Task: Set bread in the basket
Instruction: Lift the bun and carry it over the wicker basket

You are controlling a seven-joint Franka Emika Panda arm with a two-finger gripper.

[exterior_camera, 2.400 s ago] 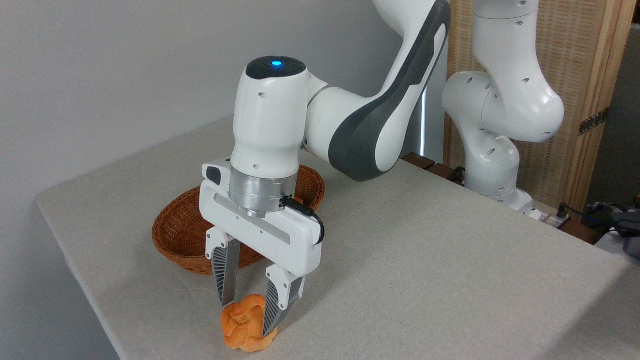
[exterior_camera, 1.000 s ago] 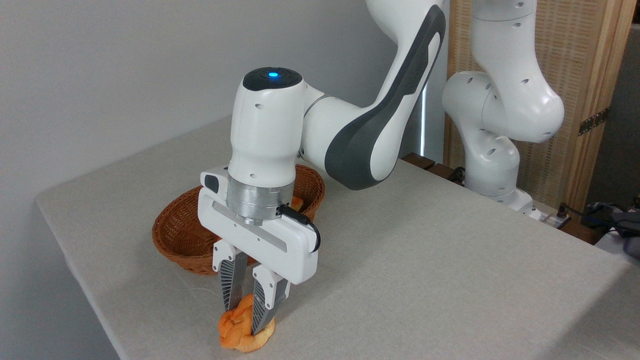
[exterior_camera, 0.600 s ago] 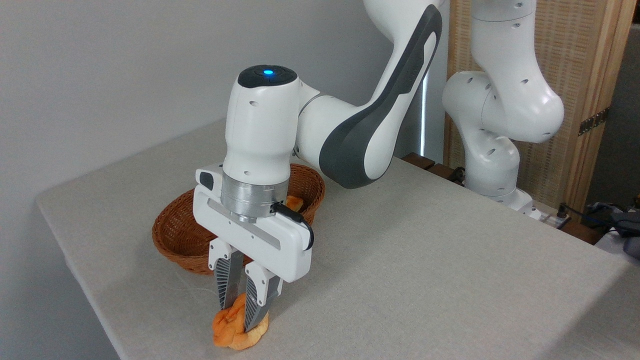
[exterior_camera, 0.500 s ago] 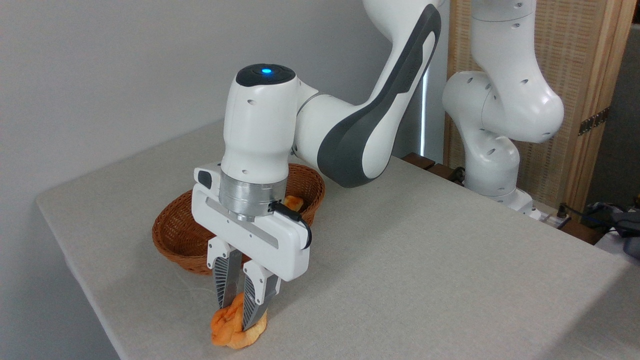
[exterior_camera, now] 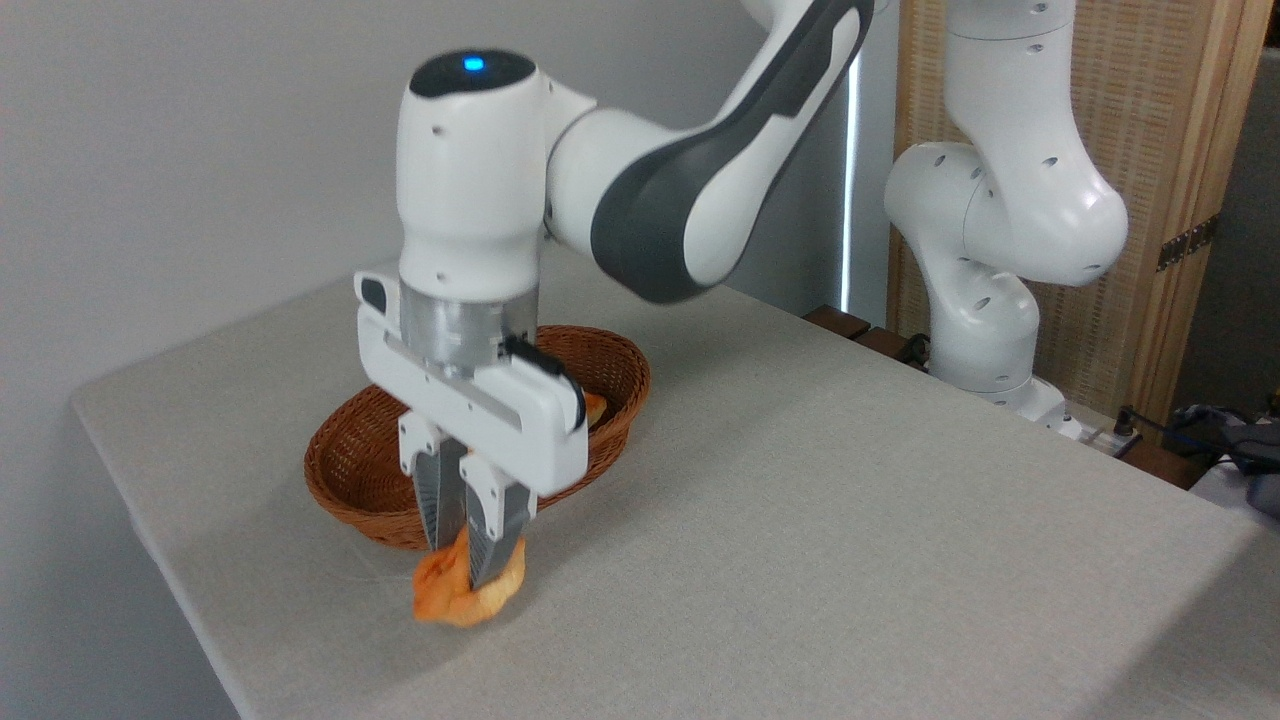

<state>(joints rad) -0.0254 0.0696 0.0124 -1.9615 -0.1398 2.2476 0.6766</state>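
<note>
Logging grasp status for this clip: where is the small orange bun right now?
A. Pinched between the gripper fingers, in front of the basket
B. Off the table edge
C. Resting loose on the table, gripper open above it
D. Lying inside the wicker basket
A: the bun hangs squeezed in the closed gripper, in front of the basket, apparently clear of the table.
</note>
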